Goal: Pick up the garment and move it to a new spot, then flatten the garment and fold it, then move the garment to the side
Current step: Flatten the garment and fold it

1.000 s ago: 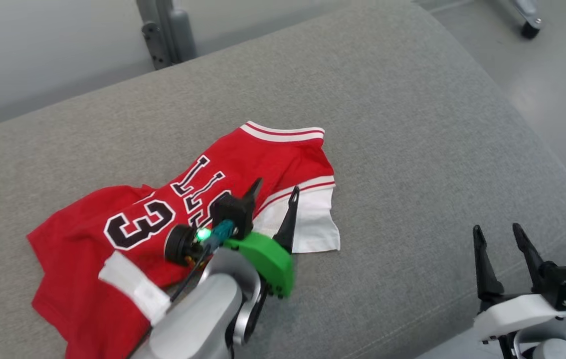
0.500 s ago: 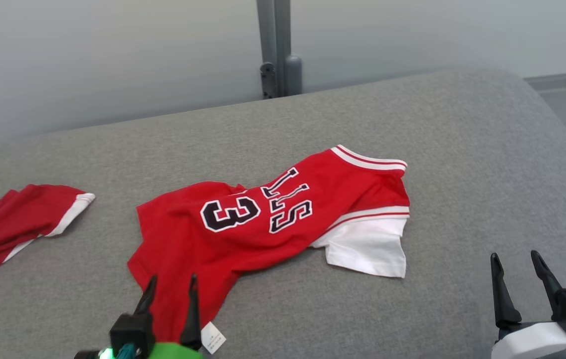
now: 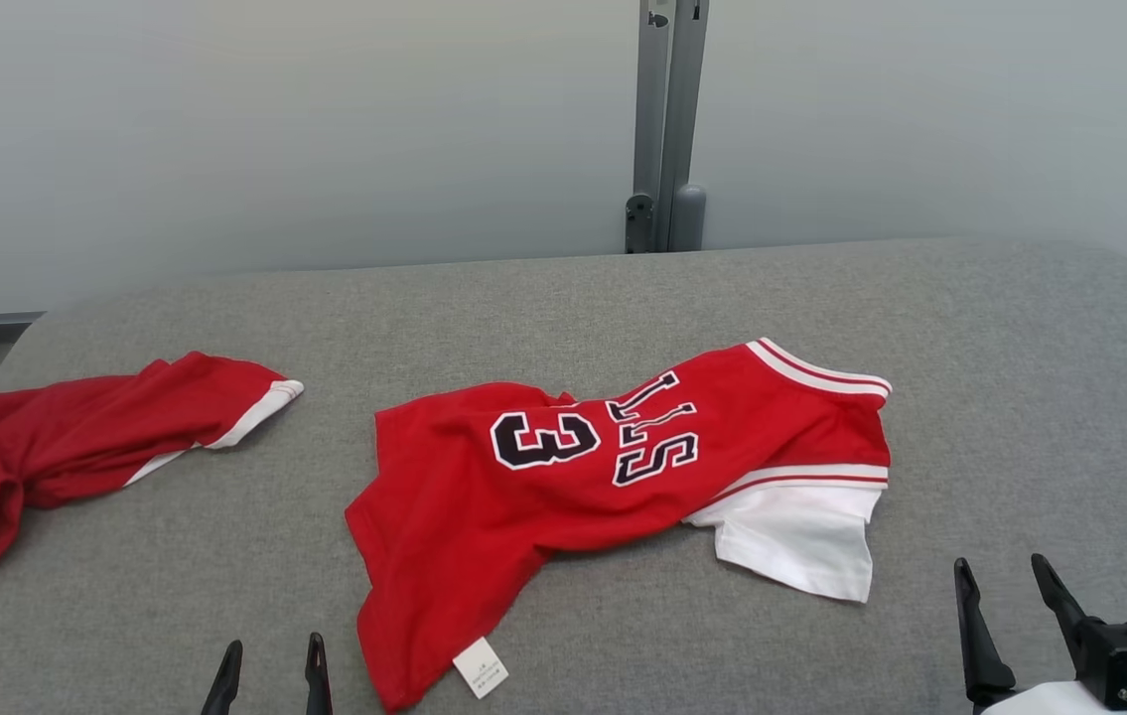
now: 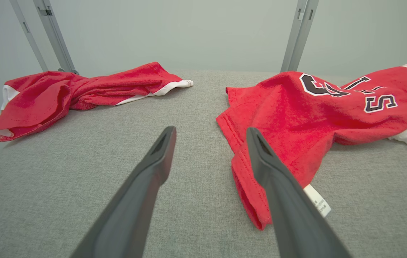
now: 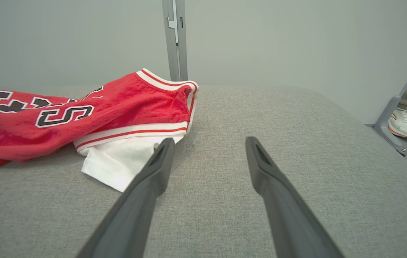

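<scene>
The garment (image 3: 623, 467) is a red jersey with black-and-white lettering and white trim, lying crumpled in the middle of the grey cushion (image 3: 563, 298), with a white tag (image 3: 481, 667) at its near corner. My left gripper (image 3: 270, 655) stands open at the bottom edge of the head view, just left of that corner, with nothing between its fingers. In the left wrist view the left gripper (image 4: 211, 132) points past the garment's (image 4: 296, 107) hem. My right gripper (image 3: 1005, 581) is open and empty, near the white part; the right wrist view shows the right gripper (image 5: 209, 141) right of the garment (image 5: 117, 104).
A second red garment (image 3: 76, 437) lies bunched at the cushion's left end, also in the left wrist view (image 4: 81, 89). A grey metal post (image 3: 667, 119) stands behind the cushion against the pale wall. A person's white shoes (image 5: 404, 123) are on the floor off the cushion's right edge.
The head camera has swung, bringing the second garment into view. My left gripper has drawn back from over the jersey to the near edge, still open. The jersey lies free.
</scene>
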Motion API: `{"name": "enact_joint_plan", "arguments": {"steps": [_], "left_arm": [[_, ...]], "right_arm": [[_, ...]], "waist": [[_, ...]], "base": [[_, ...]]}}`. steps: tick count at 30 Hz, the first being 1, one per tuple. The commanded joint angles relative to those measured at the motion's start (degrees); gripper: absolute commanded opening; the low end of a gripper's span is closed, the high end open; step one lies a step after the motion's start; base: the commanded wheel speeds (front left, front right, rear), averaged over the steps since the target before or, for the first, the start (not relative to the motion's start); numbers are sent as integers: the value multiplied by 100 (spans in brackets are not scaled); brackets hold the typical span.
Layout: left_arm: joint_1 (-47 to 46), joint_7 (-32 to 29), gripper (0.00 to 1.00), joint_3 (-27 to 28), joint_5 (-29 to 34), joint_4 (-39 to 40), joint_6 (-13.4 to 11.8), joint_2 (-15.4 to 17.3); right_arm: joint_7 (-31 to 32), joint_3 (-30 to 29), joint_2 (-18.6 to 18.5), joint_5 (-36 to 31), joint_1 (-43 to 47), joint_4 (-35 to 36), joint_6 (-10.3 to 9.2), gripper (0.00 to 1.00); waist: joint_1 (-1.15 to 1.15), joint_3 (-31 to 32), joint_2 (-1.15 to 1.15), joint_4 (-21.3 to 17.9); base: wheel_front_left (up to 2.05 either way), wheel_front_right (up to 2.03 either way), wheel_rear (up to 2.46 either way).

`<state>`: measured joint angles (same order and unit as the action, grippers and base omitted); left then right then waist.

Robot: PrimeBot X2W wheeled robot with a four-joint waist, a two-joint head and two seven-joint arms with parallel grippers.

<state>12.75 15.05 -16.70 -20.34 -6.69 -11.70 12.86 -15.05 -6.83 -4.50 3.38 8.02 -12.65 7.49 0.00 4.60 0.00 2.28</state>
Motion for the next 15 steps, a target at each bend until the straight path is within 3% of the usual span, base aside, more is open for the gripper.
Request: {"name": "enact_joint_plan", "arguments": {"steps": [1, 10, 15], "left_arm": [[91, 16, 100, 110, 127, -32, 87, -62], [71, 17, 100, 615, 539, -69, 502, -408], [148, -73, 100, 800, 461, -69, 442, -541]], "right_arm": [[-20, 16, 2, -19, 6, -27, 0, 100], [-19, 177, 18, -13, -140, 20, 0, 100], [-10, 492, -99, 110, -283, 29, 0, 100]], "waist": [[0, 21, 0, 12], [0, -19, 0, -29], [0, -30, 0, -87]], "base": [[0, 0, 0], [0, 0, 0], [0, 0, 0]]}}
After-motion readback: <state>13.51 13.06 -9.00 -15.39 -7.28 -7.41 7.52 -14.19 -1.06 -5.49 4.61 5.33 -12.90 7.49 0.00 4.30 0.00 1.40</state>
